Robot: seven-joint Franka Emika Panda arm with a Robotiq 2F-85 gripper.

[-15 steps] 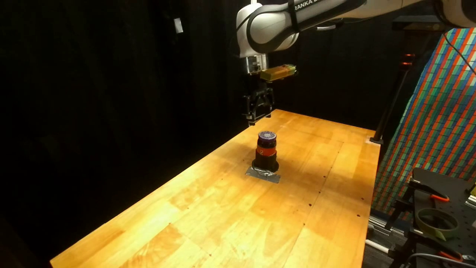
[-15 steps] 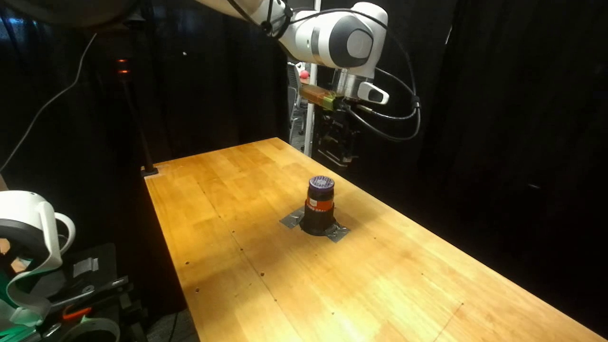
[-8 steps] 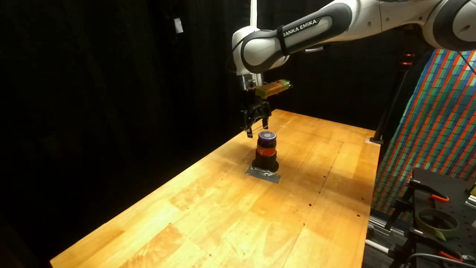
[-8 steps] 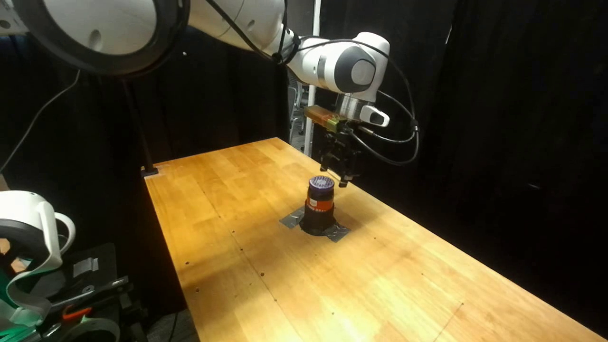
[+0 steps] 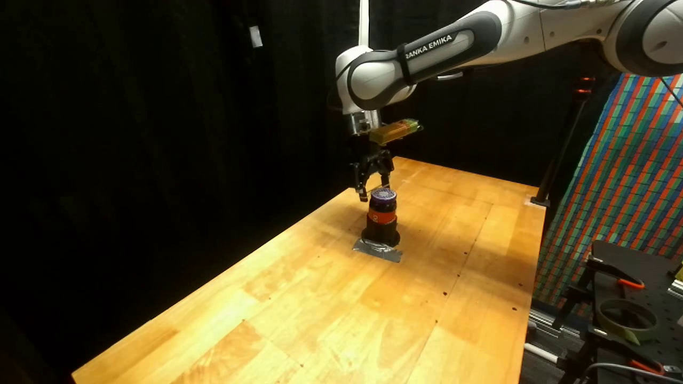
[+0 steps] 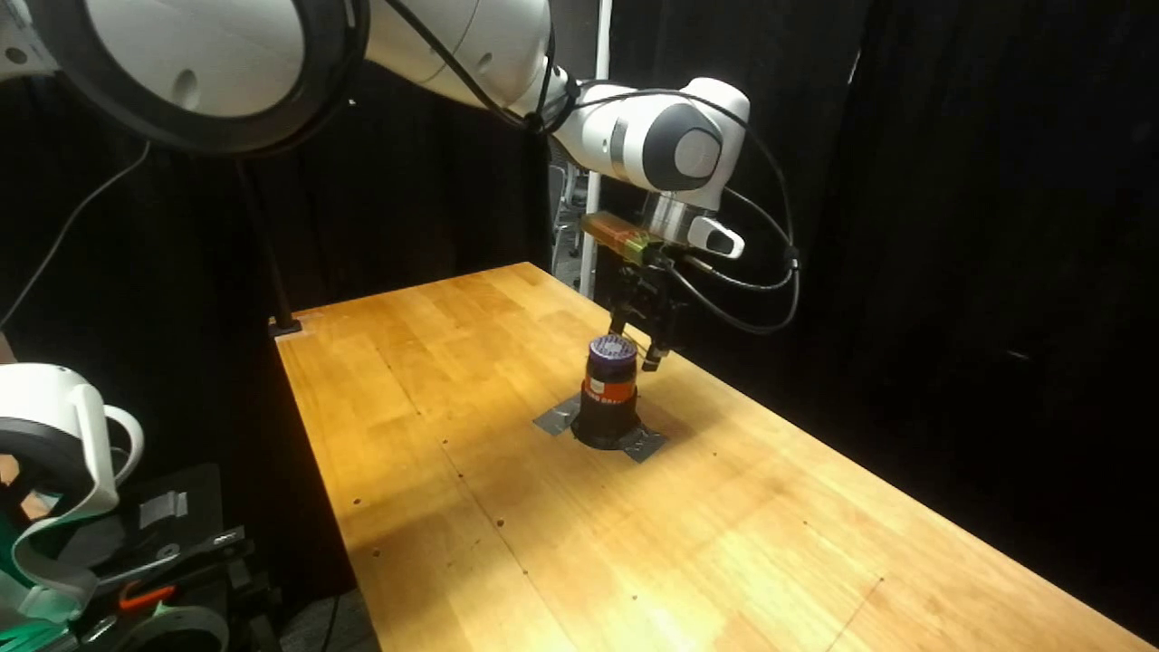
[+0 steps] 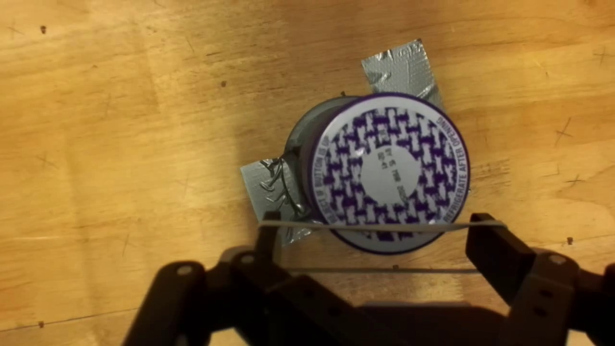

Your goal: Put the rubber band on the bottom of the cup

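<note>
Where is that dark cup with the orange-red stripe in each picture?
In an exterior view: dark cup, right of and below centre.
In an exterior view: dark cup, just right of and below centre.
In the wrist view: dark cup from above, its purple-and-white top right of centre.
Shared landmark: grey tape at its foot.

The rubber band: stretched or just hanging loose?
Stretched: the wrist view shows the rubber band pulled nearly straight, in two strands, between the spread fingers of the gripper.
</note>
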